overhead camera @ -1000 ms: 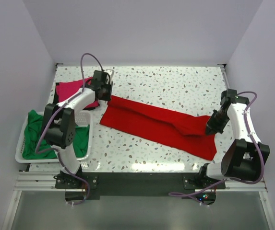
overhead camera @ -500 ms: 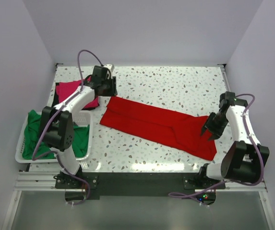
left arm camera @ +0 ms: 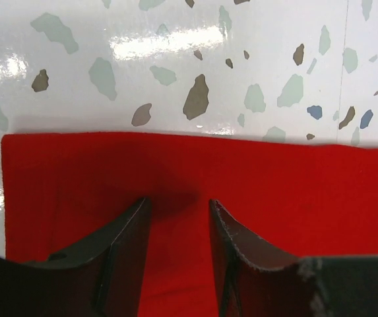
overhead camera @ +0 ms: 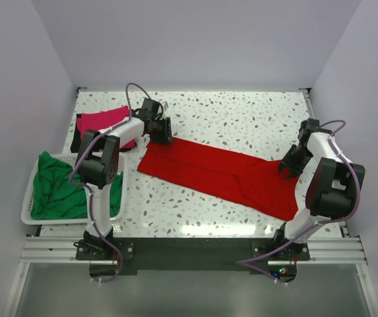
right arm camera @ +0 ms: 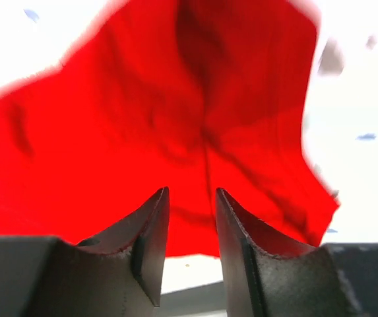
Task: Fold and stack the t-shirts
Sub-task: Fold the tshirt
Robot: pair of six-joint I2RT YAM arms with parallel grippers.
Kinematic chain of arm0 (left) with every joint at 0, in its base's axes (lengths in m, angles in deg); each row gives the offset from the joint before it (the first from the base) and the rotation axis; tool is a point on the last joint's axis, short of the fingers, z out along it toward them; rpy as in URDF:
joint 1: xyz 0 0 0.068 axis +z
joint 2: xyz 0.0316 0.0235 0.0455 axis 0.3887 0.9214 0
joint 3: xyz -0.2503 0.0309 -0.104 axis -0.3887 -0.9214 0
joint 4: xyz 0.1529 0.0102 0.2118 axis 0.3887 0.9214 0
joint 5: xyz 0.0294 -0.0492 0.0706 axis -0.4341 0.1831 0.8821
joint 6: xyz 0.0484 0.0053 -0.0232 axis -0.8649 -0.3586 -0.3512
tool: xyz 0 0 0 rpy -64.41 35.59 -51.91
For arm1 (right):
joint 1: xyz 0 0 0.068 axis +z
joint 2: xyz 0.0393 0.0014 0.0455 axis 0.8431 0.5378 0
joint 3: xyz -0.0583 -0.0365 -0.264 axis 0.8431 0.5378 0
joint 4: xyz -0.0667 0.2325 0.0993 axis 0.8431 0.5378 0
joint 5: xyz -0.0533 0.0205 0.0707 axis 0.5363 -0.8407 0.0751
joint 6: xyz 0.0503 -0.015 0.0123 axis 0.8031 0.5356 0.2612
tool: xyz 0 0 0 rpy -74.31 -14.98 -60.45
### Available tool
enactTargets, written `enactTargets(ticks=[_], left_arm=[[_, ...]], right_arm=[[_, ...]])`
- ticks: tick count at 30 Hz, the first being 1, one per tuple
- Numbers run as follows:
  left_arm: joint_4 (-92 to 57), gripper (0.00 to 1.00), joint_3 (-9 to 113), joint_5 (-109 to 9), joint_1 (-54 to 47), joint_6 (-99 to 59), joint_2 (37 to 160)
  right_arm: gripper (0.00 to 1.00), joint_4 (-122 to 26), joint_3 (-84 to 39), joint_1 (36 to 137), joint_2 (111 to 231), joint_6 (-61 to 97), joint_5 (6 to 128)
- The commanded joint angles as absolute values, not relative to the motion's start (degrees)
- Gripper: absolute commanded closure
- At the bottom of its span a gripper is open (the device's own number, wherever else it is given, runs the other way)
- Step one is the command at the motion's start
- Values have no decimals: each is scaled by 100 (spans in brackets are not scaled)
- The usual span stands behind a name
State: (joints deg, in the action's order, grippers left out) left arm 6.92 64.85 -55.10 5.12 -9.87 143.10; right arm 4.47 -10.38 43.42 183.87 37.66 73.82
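Both empty, jaws part-open: left gripper (left arm camera: 179, 206) & right gripper (right arm camera: 192, 193) over limp, light bright-red cloth t-shirt (overhead camera: 215, 173); pinch edge corners.

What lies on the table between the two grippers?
The red t-shirt, laid out as a long band, fills the stretch from left gripper to right gripper; the top external view shows it.

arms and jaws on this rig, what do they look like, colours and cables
The left arm and right arm both have white links with bulky black joints. A thin purple cable loops along each. The jaws are dark, wedge-shaped blades that taper to tips, with roughened inner edges.
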Motion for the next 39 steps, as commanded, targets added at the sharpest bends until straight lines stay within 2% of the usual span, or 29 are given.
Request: enactTargets(ticks=[1, 13, 25, 34, 39], left_arm=[[540, 55, 6474, -5631, 512, -860, 14194], [575, 55, 6588, -5587, 644, -833, 14326], [619, 55, 6518, -5613, 705, -754, 14502], [663, 55, 6544, -5419, 741, -710, 14545], [505, 55, 6728, -5648, 697, -719, 14607]], right_arm=[[61, -119, -1555, 4200, 18594, 3797, 7789], [59, -488, -2329, 3866, 19578, 3480, 7948], [70, -752, -2400, 3716, 20036, 3401, 7842], [74, -603, -2470, 3620, 20282, 3471, 8422], [75, -410, -2900, 3488, 20466, 3524, 8536]])
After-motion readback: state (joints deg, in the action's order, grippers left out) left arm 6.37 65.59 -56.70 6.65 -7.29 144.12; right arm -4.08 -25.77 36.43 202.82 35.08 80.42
